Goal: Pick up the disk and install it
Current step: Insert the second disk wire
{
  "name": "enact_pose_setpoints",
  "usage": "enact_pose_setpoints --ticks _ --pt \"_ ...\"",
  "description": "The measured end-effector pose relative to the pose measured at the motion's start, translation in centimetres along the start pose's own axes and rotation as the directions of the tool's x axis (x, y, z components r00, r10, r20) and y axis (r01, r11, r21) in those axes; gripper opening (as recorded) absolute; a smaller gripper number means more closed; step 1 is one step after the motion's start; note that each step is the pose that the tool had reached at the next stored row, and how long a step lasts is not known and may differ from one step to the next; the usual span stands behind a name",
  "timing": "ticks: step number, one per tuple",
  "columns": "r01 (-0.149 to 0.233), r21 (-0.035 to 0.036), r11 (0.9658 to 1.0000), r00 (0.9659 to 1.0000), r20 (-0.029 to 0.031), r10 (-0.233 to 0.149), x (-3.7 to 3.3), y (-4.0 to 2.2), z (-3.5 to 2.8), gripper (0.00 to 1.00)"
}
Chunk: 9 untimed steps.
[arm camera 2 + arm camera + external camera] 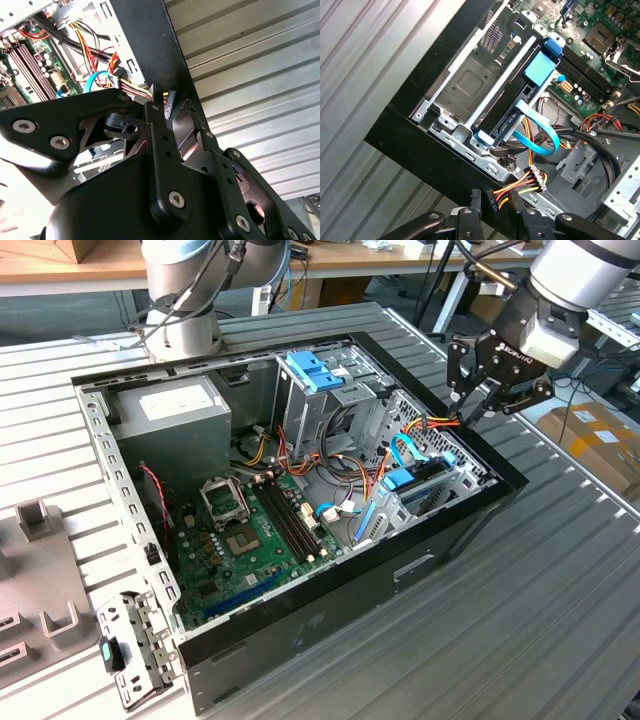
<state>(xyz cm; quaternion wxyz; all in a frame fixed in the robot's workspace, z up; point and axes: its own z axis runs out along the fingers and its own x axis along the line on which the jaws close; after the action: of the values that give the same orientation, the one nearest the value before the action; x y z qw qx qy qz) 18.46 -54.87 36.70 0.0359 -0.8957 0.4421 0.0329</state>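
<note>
Disk (512, 107) is already set in its bay inside the computer case (330, 610). Claw (496, 202) is part open around a small black plug with coloured wires, just above the case edge.

open computer case (470, 515), motherboard (255, 540), power-supply box (175, 405)

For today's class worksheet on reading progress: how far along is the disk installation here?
Done: the disk looks seated in the drive cage, blue rails in place. In hand: the gripper is part open around the power connector at the case edge. Left: that connector is not yet plugged into the disk.
</note>
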Motion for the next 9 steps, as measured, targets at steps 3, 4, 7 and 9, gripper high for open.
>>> enact_pose_setpoints --ticks 3,4,7,9 --pt "0.073 -0.0078 0.9973 0.9974 0.0012 -0.073 0.02 0.00 0.13 0.36" --pt "0.092 -0.0101 0.9957 0.9958 0.0014 -0.092 0.02 0.00 0.15 0.36" --pt "0.151 -0.0162 0.9884 0.9886 0.0032 -0.151 0.03 0.00 0.20 0.36" --pt "0.187 -0.0208 0.9822 0.9824 0.0036 -0.187 0.04 -0.01 0.26 0.36"
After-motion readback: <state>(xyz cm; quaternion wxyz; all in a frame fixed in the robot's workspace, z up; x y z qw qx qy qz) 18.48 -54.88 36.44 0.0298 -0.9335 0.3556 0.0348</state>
